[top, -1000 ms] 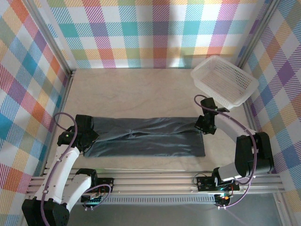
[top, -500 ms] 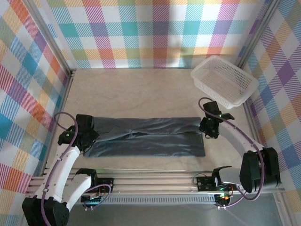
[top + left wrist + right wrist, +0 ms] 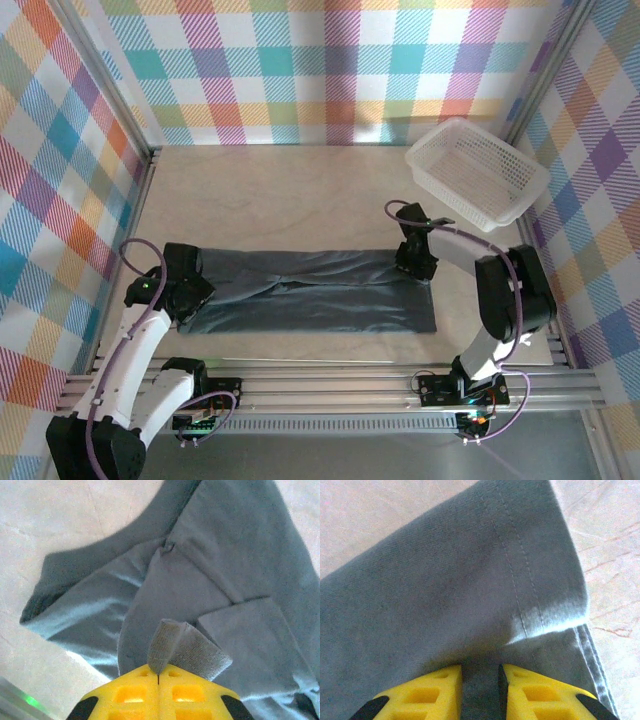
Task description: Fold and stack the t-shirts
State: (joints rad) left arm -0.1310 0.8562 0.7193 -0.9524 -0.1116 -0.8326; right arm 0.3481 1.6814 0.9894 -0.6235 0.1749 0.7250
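the t-shirt [image 3: 320,295] lies as a long strip running leftward from below the white mesh basket [image 3: 452,196]. the right gripper [image 3: 415,262] sits at the strip's basket-side end, its fingers narrowly apart over cloth, and i cannot tell if it grips. the left gripper [image 3: 158,672], at the end far from the basket, pinches a raised fold.

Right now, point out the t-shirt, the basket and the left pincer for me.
grey t-shirt [image 3: 320,300]: top external view, middle of the cloth.
white mesh basket [image 3: 450,191]: top external view, near left wall.
left pincer [image 3: 158,676]: left wrist view, between closed fingertips.
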